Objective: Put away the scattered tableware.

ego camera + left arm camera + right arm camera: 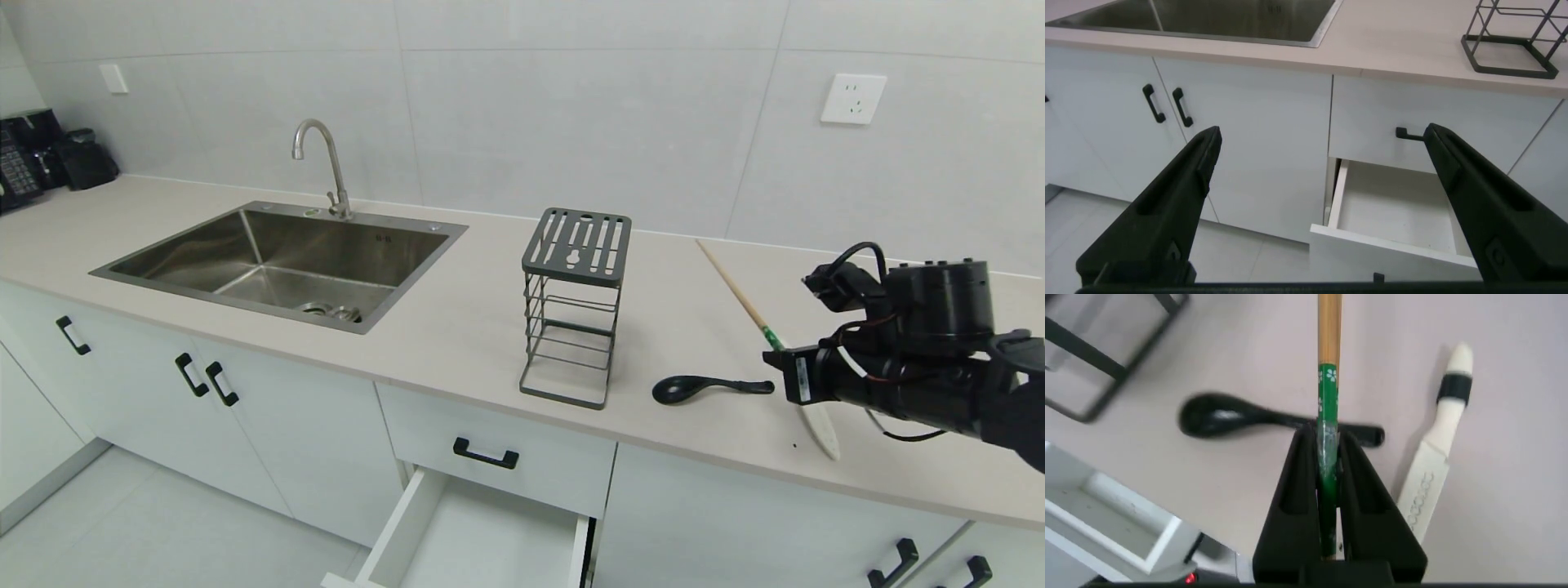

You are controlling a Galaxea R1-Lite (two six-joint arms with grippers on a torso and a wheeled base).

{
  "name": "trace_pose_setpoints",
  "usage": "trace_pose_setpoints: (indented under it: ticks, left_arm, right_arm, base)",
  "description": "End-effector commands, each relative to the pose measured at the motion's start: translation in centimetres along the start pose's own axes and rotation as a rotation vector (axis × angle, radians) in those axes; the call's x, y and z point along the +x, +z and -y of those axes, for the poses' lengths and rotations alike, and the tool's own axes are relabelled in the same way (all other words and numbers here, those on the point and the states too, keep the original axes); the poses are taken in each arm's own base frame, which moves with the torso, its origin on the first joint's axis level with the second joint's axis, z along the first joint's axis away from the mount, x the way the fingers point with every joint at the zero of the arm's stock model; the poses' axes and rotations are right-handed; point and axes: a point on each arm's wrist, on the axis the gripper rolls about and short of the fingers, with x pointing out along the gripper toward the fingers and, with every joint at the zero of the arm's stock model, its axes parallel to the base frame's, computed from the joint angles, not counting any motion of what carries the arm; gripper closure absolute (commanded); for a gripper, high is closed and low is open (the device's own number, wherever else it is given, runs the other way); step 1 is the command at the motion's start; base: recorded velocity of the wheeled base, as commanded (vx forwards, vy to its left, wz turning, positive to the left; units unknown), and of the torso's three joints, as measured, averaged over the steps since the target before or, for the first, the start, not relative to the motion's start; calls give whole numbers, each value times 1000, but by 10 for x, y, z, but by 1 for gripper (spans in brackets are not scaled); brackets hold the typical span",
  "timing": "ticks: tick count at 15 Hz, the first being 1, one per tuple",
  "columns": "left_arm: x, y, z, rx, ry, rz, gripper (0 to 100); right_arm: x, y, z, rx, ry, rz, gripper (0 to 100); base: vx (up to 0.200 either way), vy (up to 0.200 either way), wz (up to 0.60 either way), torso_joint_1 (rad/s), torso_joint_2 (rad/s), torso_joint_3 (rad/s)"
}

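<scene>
My right gripper (1327,439) is shut on the green end of a long wooden chopstick (1328,343). In the head view the chopstick (735,290) slants from the gripper (774,358) toward the back wall, over the right part of the counter. A black spoon (702,388) lies on the counter beside the gripper, just beyond the fingers (1298,469) in the right wrist view, spoon (1233,416). A white utensil with a black band (1437,465) lies next to it near the counter's front edge (819,429). My left gripper (1323,135) is open and holds nothing, low in front of the cabinets.
A dark wire rack (575,310) stands mid-counter. Below it a white drawer (473,539) is pulled open, drawer (1396,208). The steel sink (277,261) with its faucet (322,163) is on the left. Cabinet doors with black handles (1163,104) line the front.
</scene>
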Motion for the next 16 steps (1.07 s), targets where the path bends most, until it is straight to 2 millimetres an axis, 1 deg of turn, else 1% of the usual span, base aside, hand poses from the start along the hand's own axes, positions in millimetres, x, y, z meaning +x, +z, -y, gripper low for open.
trace_pose_setpoints:
  ticks: [1,2,3,5,6,8,9,11,12,14,16]
  left_arm:
    - [0,0,0,0,0,-1,0]
    - [0,0,0,0,0,-1,0]
    - [0,0,0,0,0,-1,0]
    - [0,0,0,0,0,-1,0]
    - [0,0,0,0,0,-1,0]
    - [0,0,0,0,1,-1,0]
    - [0,0,0,0,0,-1,0]
    - [0,0,0,0,0,-1,0]
    - [0,0,0,0,0,-1,0]
    - [0,0,0,0,0,-1,0]
    - [0,0,0,0,0,-1,0]
  right_arm:
    - [-22,16,-8,-14,44,122,100]
    - [-30,23,-16,-28,115,198,100]
    - [-44,27,-28,-57,230,271,100]
    - [-67,25,-51,-118,428,333,100]
    - [-73,19,-58,-136,460,326,100]
    - [-78,3,-67,-197,511,296,100]
    - [-79,-1,-70,-229,525,292,100]
    - [-81,-3,-76,-293,598,301,100]
    - [-83,-3,-82,-338,651,311,100]
    - [-86,-10,-101,-410,756,302,100]
    - [-78,-17,-123,-444,828,256,100]
  base:
    - [0,0,0,0,0,0]
    - [0,0,0,0,0,0]
    - [0,0,0,0,0,0]
    - [0,0,0,0,0,0]
    - [0,0,0,0,0,0]
    - [0,0,0,0,0,0]
    - [0,0,0,0,0,0]
    - [0,0,0,0,0,0]
    - [0,0,0,0,0,0]
    - [0,0,0,0,0,0]
    - [0,0,0,0,0,0]
